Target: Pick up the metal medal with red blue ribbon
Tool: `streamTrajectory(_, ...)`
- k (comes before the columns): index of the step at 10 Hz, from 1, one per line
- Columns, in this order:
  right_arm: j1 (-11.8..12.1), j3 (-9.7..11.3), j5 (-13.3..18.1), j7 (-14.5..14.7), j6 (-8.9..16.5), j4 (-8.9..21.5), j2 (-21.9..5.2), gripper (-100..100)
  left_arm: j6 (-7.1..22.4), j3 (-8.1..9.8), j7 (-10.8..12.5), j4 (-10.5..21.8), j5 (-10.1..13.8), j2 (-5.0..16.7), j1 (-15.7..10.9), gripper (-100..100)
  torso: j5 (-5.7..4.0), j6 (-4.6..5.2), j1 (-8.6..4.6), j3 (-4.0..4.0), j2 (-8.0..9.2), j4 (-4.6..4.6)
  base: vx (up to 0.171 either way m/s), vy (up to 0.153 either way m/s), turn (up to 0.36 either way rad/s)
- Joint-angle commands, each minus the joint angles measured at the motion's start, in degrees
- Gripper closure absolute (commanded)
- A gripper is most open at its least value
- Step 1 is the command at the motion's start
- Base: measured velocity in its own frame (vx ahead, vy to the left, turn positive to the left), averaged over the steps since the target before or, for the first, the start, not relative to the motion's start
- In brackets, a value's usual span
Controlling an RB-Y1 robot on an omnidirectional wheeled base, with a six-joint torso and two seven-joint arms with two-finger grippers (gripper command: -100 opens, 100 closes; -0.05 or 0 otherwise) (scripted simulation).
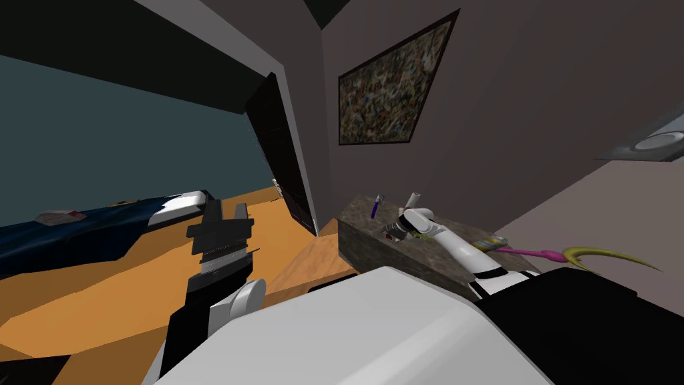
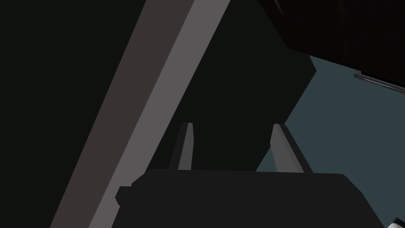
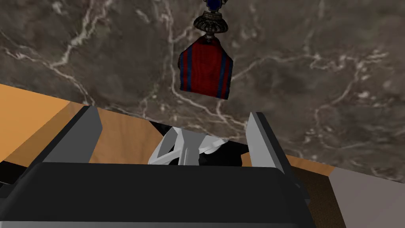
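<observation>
The right pincer (image 3: 174, 113) is spread wide and holds nothing, with its fingertips over the near edge of the dark marbled desk (image 3: 316, 79). The medal (image 3: 205, 71) lies flat on the desk just ahead of the fingertips, in line with the gap between them. Its long axis runs along the pincer's reach, with the red-and-blue ribbon end nearer and the dark metal part farther. The left pincer (image 2: 232, 125) is also spread and empty.

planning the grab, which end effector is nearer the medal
Right. The right end effector hangs open just short of the medal on the marble top; the left end effector is raised well away.
</observation>
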Motion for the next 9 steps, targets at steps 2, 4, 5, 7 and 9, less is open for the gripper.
streamTrajectory(2, 0.04, -0.14, 3.48, 2.77, -4.55, 1.24, -0.99, -100, 0.00, 0.00, 0.00, 0.00, 0.00, 0.00, 0.00, 0, 0.00, 0.00, 0.01, 0.01, 0.02, 0.00, 0.141, -0.040, 0.101)
streamTrajectory(4, -0.21, 0.11, 5.10, 4.13, -7.91, 2.30, -1.38, -100, 0.00, 0.00, 0.00, 0.00, 0.00, 0.00, 0.00, 0, 0.01, 0.01, 0.11, 0.08, 0.16, 0.03, 0.105, -0.019, 0.069)
streamTrajectory(5, -0.27, 0.20, 5.55, 4.53, -9.34, 2.61, -1.49, -100, 0.00, 0.00, 0.00, 0.00, 0.00, 0.00, 0.00, 0, 0.03, 0.02, 0.15, 0.12, 0.22, 0.04, 0.070, -0.012, 0.043)
streamTrajectory(7, -0.23, 0.19, 5.55, 4.53, -9.47, 2.54, -1.48, -100, 0.00, 0.00, 0.00, 0.00, 0.00, -0.01, -0.01, 0, 0.04, 0.03, 0.19, 0.24, 0.43, 0.09, 0.031, -0.007, 0.012)
streamTrajectory(9, 0.51, 1.18, 6.43, 4.63, -7.76, 3.16, -0.64, -100, 0.00, 0.00, 0.00, 0.00, 0.00, -0.01, -0.01, 0, 0.05, 0.04, 0.23, 0.34, 0.61, 0.13, 0.001, -0.006, 0.017)
